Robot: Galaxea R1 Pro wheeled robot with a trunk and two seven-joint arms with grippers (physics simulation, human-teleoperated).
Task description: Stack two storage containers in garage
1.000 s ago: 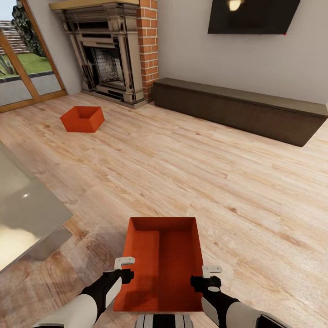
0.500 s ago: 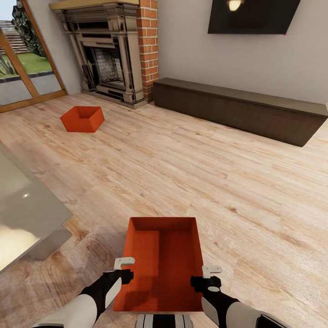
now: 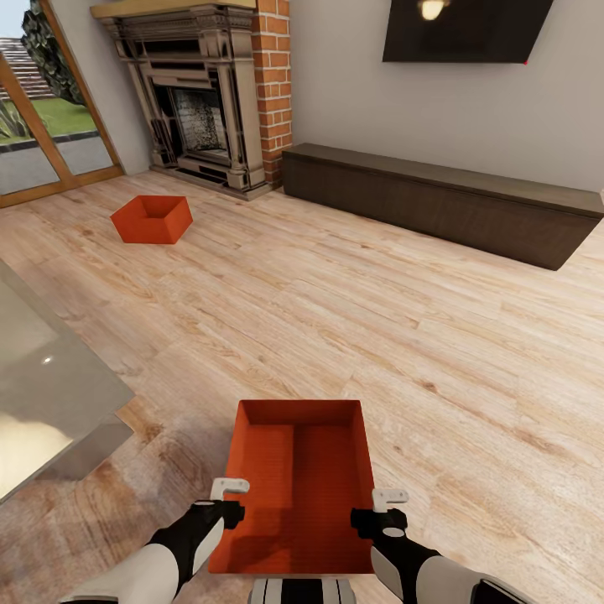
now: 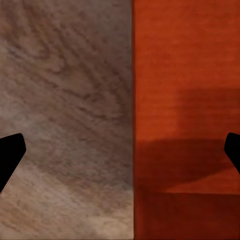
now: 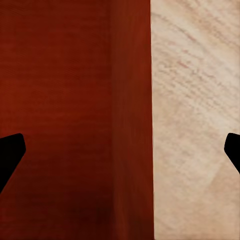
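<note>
Almost nothing has shifted since the earlier frames: only the left gripper [image 3: 228, 497] sits a touch lower along the left wall of the near orange-red rectangular open-top bin [image 3: 294, 486]; the right gripper [image 3: 387, 508] and the camera view match.

Near bin rests on the light wood plank floor [image 3: 335, 319] right in front of the robot, long axis pointing away. Left gripper hangs at its left wall, right gripper at its right wall. In the left wrist view the dark fingertips [image 4: 10, 155] are spread wide, wall edge of the bin [image 4: 185, 100] running between them, one tip over wood, one over the orange inside. Right wrist view is the same: tips [image 5: 10, 155] wide apart, straddling the wall of the bin [image 5: 75, 100]. Neither claw pinches anything.

Second orange-red bin [image 3: 152, 219] sits well apart, far left on the floor, near the brick fireplace [image 3: 210, 92] and the wood-framed glass door [image 3: 42, 117]. Long dark low cabinet [image 3: 445, 201] runs along the wall under the black wall TV [image 3: 466, 29]. Grey glass table [image 3: 42, 394] edge at left.
</note>
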